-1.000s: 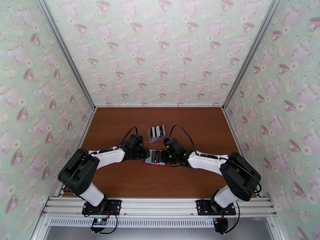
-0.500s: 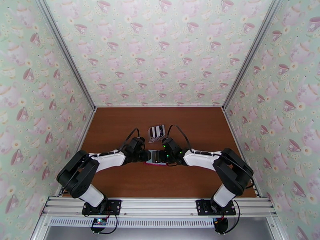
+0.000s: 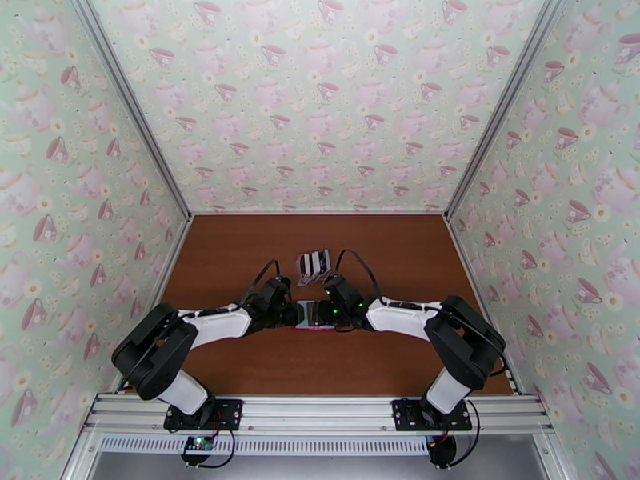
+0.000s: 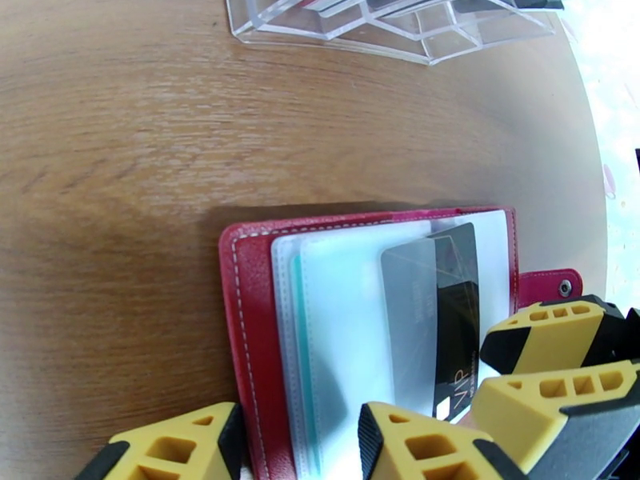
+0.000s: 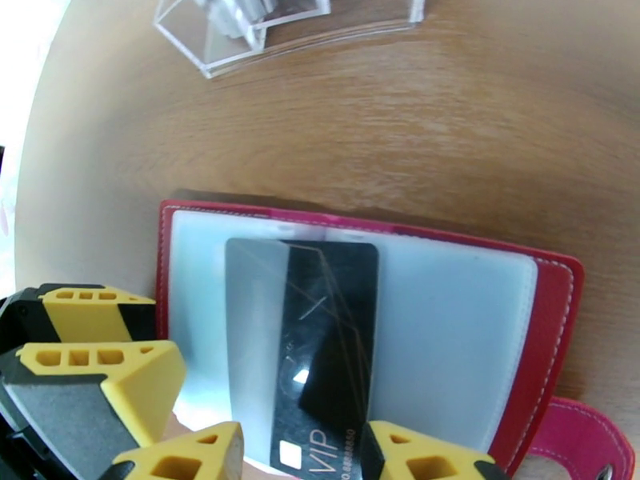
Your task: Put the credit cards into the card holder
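Note:
The red card holder [image 4: 248,330] lies open on the brown table, pale pockets up, and both grippers meet over it [image 3: 306,316]. A black "VIP" credit card [image 5: 328,338] sits partly inside a translucent pocket, its near end sticking out. My right gripper [image 5: 302,458] is narrowly closed around that near end. My left gripper [image 4: 300,450] is open, its fingers astride the holder's opposite edge. A teal edge [image 4: 298,354] shows inside the pockets. The black card [image 4: 456,314] points toward the right gripper's fingers [image 4: 552,338]. More cards stand in the clear rack [image 3: 314,266].
The clear plastic rack [image 4: 384,26] stands just beyond the card holder, also seen in the right wrist view [image 5: 240,26]. The holder's snap tab [image 5: 584,442] sticks out sideways. Patterned walls close in the table [image 3: 240,362] on three sides, with bare wood around the wallet.
The right gripper has slid left over the card holder, closing the gap to the left gripper. The left gripper edged slightly right. Less of the holder shows between them.

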